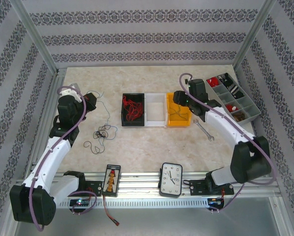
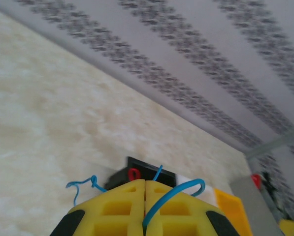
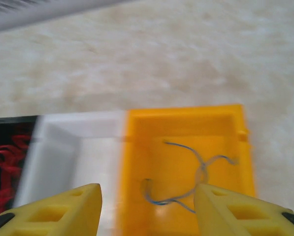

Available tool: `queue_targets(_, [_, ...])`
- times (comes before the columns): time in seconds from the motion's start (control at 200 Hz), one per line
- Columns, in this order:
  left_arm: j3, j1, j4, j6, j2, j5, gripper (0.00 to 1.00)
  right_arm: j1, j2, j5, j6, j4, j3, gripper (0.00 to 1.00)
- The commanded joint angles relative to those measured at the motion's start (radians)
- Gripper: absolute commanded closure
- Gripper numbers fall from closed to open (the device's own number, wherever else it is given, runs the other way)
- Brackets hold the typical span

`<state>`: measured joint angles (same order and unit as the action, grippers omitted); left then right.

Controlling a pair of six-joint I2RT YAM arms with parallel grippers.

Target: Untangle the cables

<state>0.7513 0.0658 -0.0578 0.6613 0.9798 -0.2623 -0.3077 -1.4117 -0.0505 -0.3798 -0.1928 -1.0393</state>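
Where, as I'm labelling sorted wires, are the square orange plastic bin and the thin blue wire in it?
square orange plastic bin (image 3: 186, 115): right wrist view, far rim.
thin blue wire (image 3: 202, 170): right wrist view, crossing middle.

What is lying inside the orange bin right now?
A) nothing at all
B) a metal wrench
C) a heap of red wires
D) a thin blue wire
D: the right wrist view looks straight down into the orange bin, where a thin blue wire lies loosely curled on its floor.
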Motion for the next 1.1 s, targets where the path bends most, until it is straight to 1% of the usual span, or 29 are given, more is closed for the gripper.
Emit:
queue_targets(0.0, [0.066,0.009,-0.073,-0.068,-0.037,-0.240,1.00,-0.079,0.054,-0.211,0.028,0.106,0.040,0.48])
queue_targets(0.09, [0.105,0.009,-0.065,-0.058,-0.032,-0.359,1.00,-0.176,0.075,-0.329,0.062,0.158,0.033,0.49])
queue_targets(0.24, [0.147,0.009,-0.090,-0.006,-0.010,-0.517,1.00,-0.341,0.048,-0.469,0.108,0.208,-0.027,0.47])
queue_targets(0.305, [0.149,0.009,-0.131,0.033,0.002,-0.561,1.00,-0.397,0.012,-0.493,0.119,0.209,-0.067,0.45])
queue_targets(0.35, [0.150,0.009,-0.154,0.058,0.008,-0.584,1.00,-0.425,-0.015,-0.486,0.123,0.210,-0.090,0.45])
queue_targets(0.54, [0.138,0.009,-0.204,0.100,-0.001,-0.598,1.00,-0.444,-0.139,-0.480,0.053,0.321,-0.131,0.45])
queue_targets(0.64, [0.132,0.009,-0.201,0.100,-0.014,-0.594,1.00,-0.447,-0.212,-0.482,0.040,0.333,-0.181,0.45])
queue_targets(0.819, [0.119,0.009,-0.195,0.098,-0.028,-0.594,1.00,-0.446,-0.341,-0.496,-0.020,0.398,-0.259,0.49])
queue_targets(0.874, [0.111,0.009,-0.194,0.095,-0.028,-0.592,1.00,-0.446,-0.374,-0.510,-0.055,0.431,-0.276,0.53])
queue_targets(0.924, [0.109,0.009,-0.187,0.089,-0.029,-0.591,1.00,-0.447,-0.399,-0.514,-0.090,0.449,-0.294,0.59])
queue_targets(0.974, [0.105,0.009,-0.187,0.086,-0.030,-0.586,1.00,-0.448,-0.415,-0.509,-0.110,0.464,-0.299,0.69])
queue_targets(1.004, [0.101,0.009,-0.191,0.086,-0.031,-0.586,1.00,-0.446,-0.420,-0.497,-0.121,0.470,-0.295,0.77])
queue_targets(1.014, [0.100,0.009,-0.192,0.087,-0.030,-0.586,1.00,-0.446,-0.419,-0.496,-0.121,0.472,-0.293,0.78])
queue_targets(1.019, [0.099,0.009,-0.193,0.086,-0.030,-0.586,1.00,-0.446,-0.420,-0.493,-0.124,0.475,-0.291,0.82])
queue_targets(1.024, [0.100,0.009,-0.193,0.085,-0.030,-0.585,1.00,-0.446,-0.420,-0.493,-0.124,0.475,-0.291,0.82])
queue_targets(1.094, [0.099,0.009,-0.182,0.071,-0.031,-0.576,1.00,-0.439,-0.406,-0.466,-0.125,0.478,-0.266,0.99])
